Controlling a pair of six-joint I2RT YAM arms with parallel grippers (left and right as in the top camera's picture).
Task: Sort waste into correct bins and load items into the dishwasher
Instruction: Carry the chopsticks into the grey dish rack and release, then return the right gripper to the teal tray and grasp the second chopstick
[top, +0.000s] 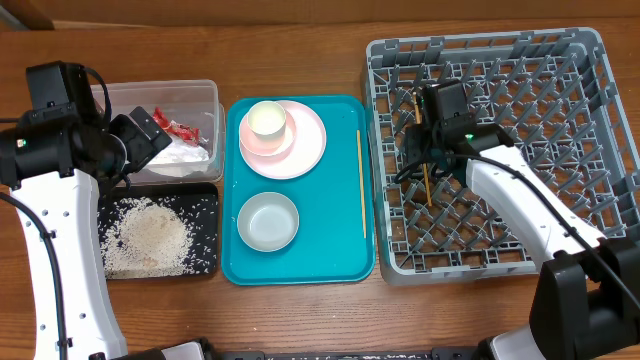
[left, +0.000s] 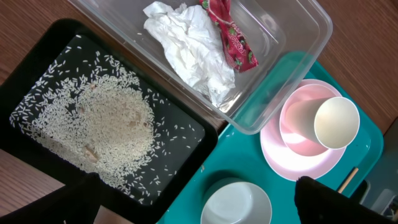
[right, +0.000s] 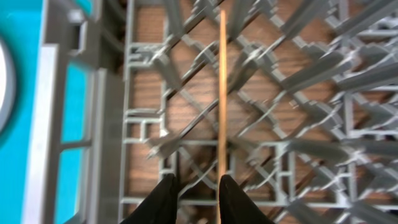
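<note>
The grey dish rack (top: 480, 42) is lying directly under the right gripper (right: 197, 183), which is hanging over the rack's left half, close to the wall nearest the teal tray (top: 330, 230). That tray is sitting just to the left of the right gripper and well to the right of the left gripper (top: 150, 138).

The clear tub (top: 190, 92) is sitting beneath the left gripper, and the black tray (top: 208, 195) is lying just behind it, on the robot's side, touching the tub. The left gripper's fingers (left: 323, 199) are standing spread wide and are gripping nothing.

The pale pink plate (top: 305, 150) is resting on the teal tray, to the right of the left gripper, and the small white cup (top: 267, 119) is standing in a pink bowl on it. The grey-green bowl (top: 268, 221) is sitting on the same tray, nearer the robot than the plate.

The crumpled napkin (left: 186, 50) is lying in the tub ahead of the left fingers, with the red wrapper (left: 230, 34) touching it.

One chopstick (right: 222, 93) is lying among the rack's pegs, running straight ahead from the right gripper. The jaws are standing slightly parted, with the stick against the inner edge of one finger and not pinched. The other chopstick (top: 361, 185) is lying along the teal tray's right edge, left of the right gripper.

The rice (top: 145, 235) is lying heaped on the black tray.
</note>
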